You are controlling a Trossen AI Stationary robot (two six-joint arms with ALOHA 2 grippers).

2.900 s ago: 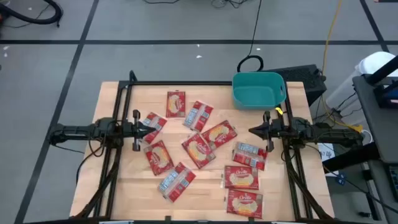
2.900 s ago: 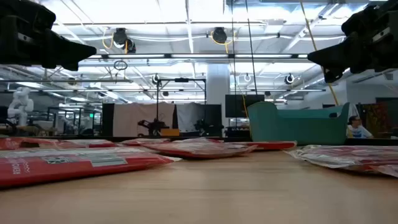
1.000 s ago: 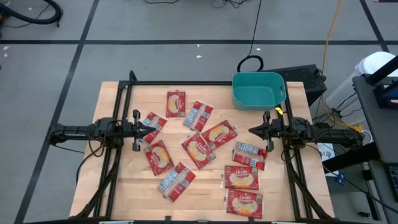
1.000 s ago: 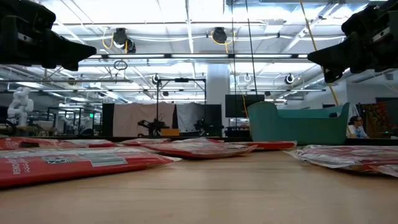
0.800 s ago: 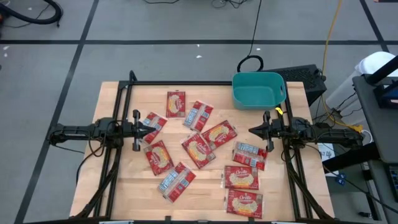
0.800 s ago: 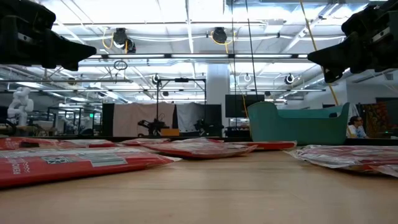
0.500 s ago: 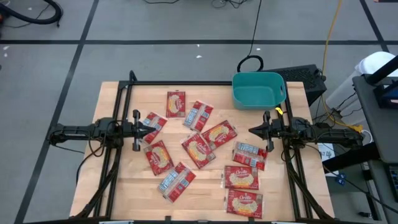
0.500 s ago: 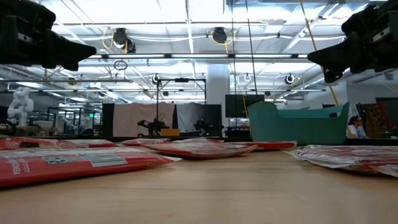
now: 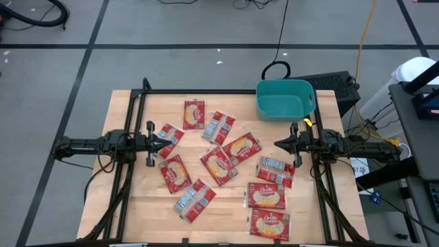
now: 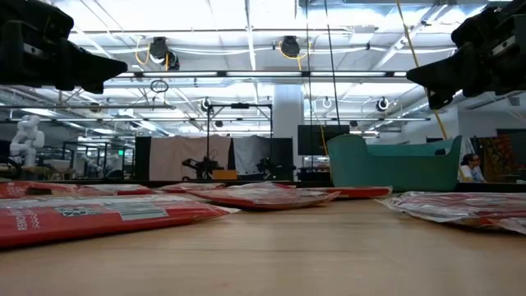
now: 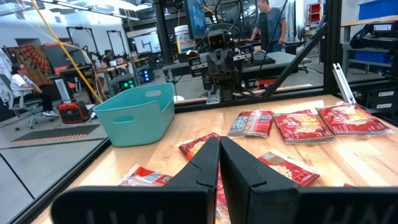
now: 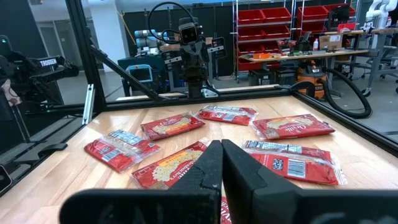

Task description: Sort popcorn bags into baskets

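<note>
Several red popcorn bags [image 9: 221,163] lie flat and scattered on the wooden table [image 9: 137,206], some with the yellow popcorn face up, some with the grey-white label up. A teal-blue basket [image 9: 285,99] stands at the table's far right corner. My left gripper [image 9: 167,143] hovers shut and level above the left side, over a bag [image 9: 169,136]. My right gripper [image 9: 276,145] hovers shut and level above the right side. Neither touches anything.
A black metal frame [image 9: 199,91] runs along the table's far edge and down both sides. Cables and a dark box [image 9: 339,88] lie past the basket. Bare wood [image 9: 137,206] shows at the near left. People stand in the room behind [image 11: 270,25].
</note>
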